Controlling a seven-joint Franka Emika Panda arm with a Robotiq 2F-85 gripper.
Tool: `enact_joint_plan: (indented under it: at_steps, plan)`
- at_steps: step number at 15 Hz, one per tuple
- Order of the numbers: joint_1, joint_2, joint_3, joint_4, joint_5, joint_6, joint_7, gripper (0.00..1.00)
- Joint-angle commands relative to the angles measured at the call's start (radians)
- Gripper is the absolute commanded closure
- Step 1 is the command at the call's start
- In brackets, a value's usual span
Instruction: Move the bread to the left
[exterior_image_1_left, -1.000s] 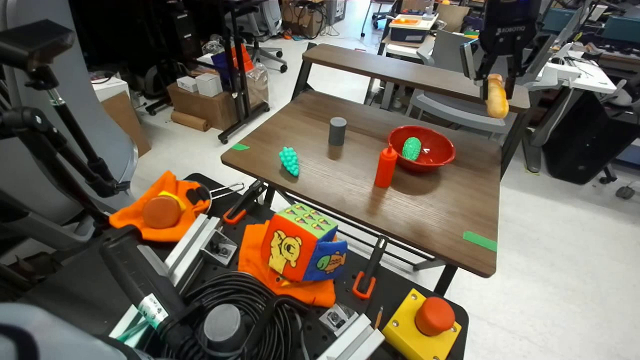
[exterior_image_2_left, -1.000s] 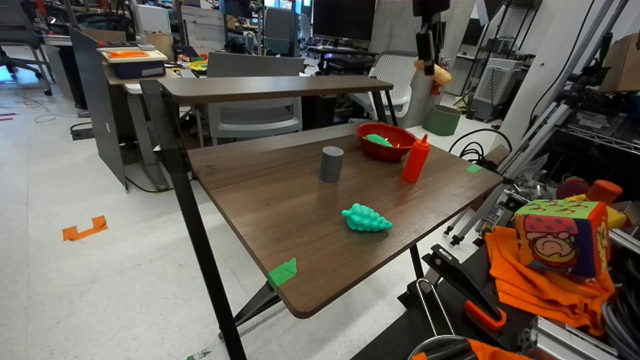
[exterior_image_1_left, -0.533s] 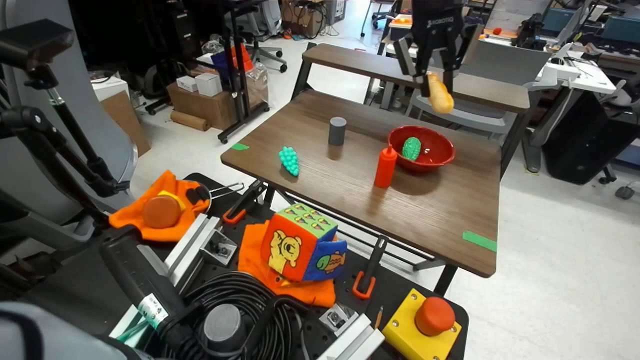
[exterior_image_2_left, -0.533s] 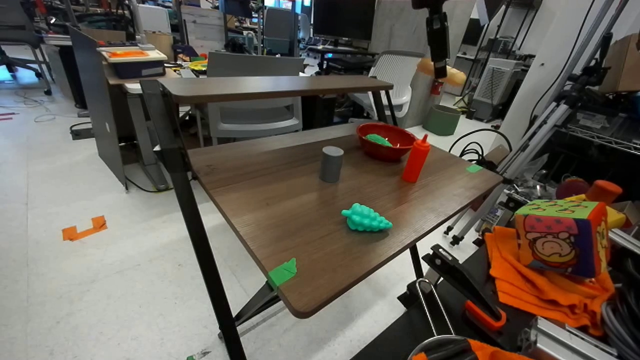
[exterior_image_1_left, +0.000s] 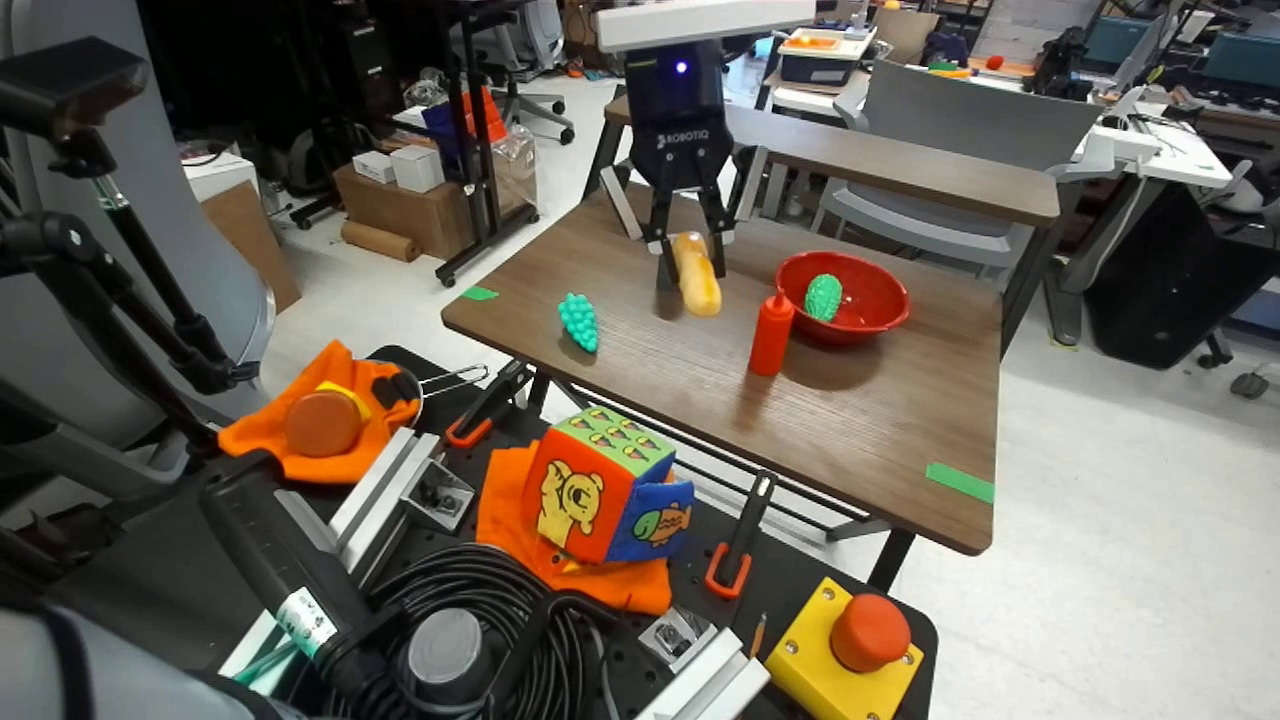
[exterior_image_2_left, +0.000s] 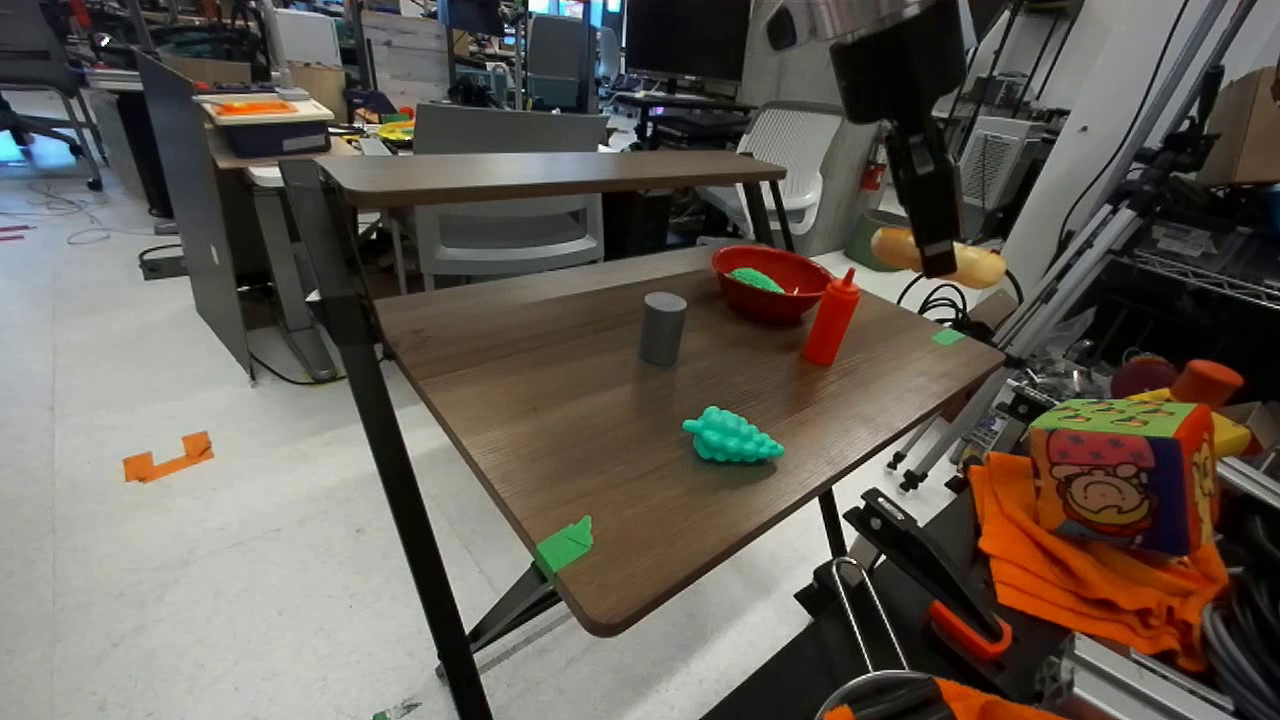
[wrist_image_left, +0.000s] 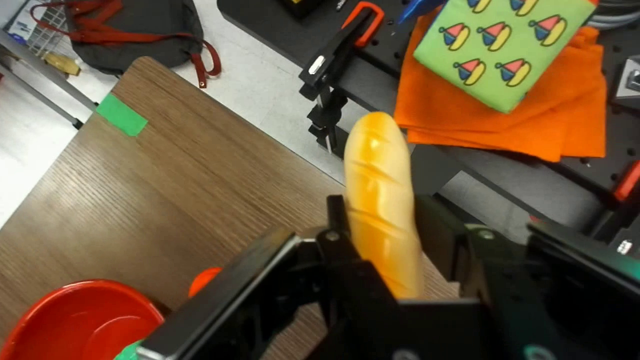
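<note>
Up in the air, clear of the brown wood-grained tabletop, the black two-fingered tool pinches the yellow-orange oblong toy bread, one rounded end pointing toward the long edge nearest the colourful picture-printed cube.

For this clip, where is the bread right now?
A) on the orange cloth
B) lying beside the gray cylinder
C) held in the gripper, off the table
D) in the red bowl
C, since the wrist view shows the bread clamped in the gripper and an exterior view shows it off the table.
</note>
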Motion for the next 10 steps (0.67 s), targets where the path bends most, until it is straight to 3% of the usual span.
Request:
enact_joint_plan:
  at_steps: [1, 6, 10]
  plan:
    - [0.009, -0.017, 0.012, -0.048, 0.013, 0.085, 0.067, 0.86]
    - [0.015, 0.081, -0.01, 0.022, -0.055, 0.217, 0.136, 0.86]
    - [0.02, 0.215, -0.045, 0.135, -0.114, 0.244, 0.129, 0.86]
